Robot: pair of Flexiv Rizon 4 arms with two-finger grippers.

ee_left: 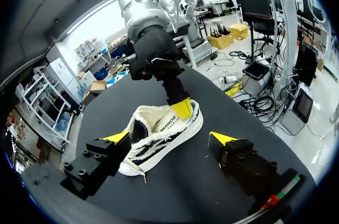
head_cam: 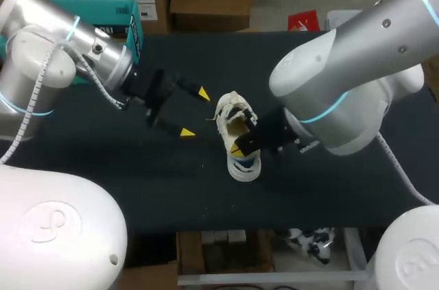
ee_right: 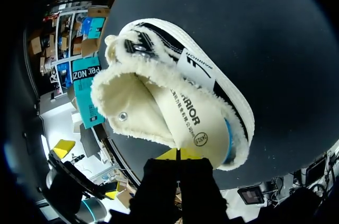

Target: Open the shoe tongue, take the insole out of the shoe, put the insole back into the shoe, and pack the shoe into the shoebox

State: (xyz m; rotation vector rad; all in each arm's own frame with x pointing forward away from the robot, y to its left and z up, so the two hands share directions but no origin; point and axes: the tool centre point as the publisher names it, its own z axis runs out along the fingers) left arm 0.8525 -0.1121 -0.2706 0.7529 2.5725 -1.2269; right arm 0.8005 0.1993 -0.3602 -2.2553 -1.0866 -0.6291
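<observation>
One right pincer (ee_right: 180, 155) tight on insole (ee_right: 186, 121), left pincer (head_cam: 195, 112) wide beside shoe (head_cam: 232, 107).

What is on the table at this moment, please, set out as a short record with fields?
shoe: white, fleece-lined, standing on its sole mid-table
insole: lying inside the shoe
left gripper: open, beside the shoe, not touching it
right gripper: shut, tips at the shoe's heel opening; whether it pinches the insole cannot be told
shoebox: teal, at the far left behind the left arm
packing: not yet done; the shoe is outside the shoebox
</observation>
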